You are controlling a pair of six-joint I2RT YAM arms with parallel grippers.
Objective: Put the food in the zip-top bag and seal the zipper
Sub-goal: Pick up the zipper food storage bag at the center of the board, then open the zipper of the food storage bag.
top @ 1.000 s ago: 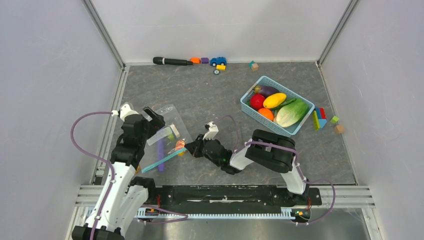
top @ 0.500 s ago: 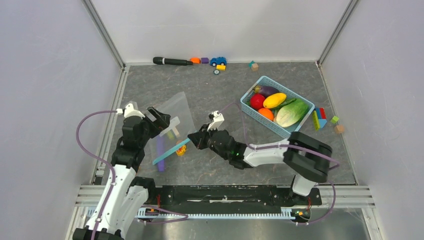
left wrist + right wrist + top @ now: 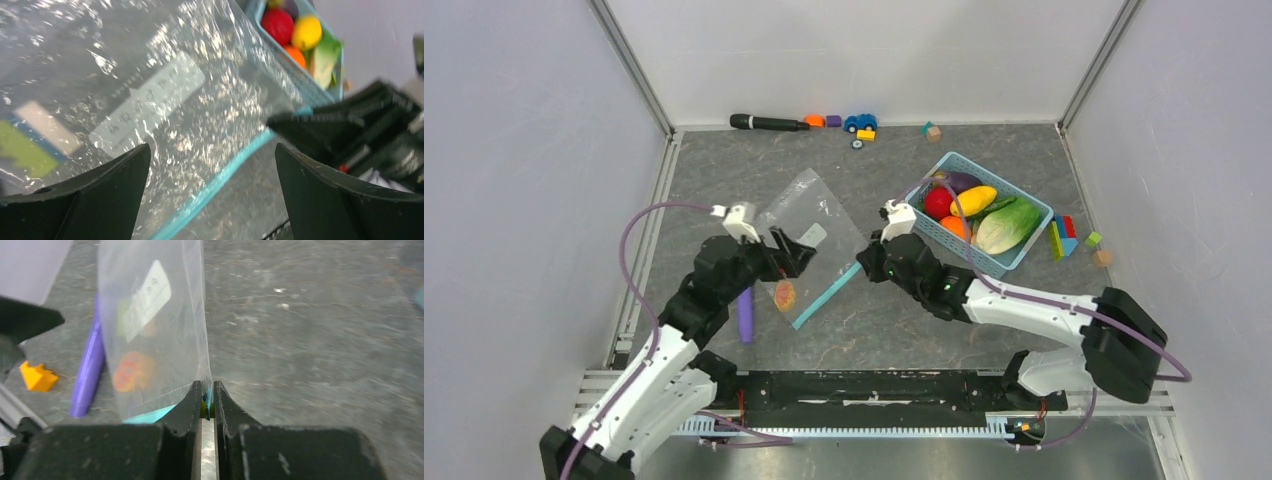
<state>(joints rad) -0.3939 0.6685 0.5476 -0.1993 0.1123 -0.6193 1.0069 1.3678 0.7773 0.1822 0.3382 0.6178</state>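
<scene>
The clear zip-top bag (image 3: 809,222) hangs tilted above the table between my two grippers. Its teal zipper (image 3: 826,295) runs down-left from my right gripper (image 3: 865,267), which is shut on the zipper's upper end (image 3: 207,402). My left gripper (image 3: 790,257) is open beside the bag; in its wrist view the bag (image 3: 150,90) and zipper (image 3: 220,180) cross the wide gap between its fingers (image 3: 75,200). The food lies in the blue basket (image 3: 924,222): eggplant (image 3: 959,181), red fruit (image 3: 937,203), mango (image 3: 973,200), orange (image 3: 956,227), lettuce (image 3: 1009,225).
A purple stick (image 3: 745,315) lies under the left arm. A small orange thing (image 3: 784,295) shows through the bag; I cannot tell if it is inside. A black rod (image 3: 769,122), a toy car (image 3: 860,122) and blocks (image 3: 1064,237) lie along the back and right.
My right gripper has carried the zipper end up and to the right, toward the basket, lifting and spreading the bag. The left arm has followed to the right, still open.
</scene>
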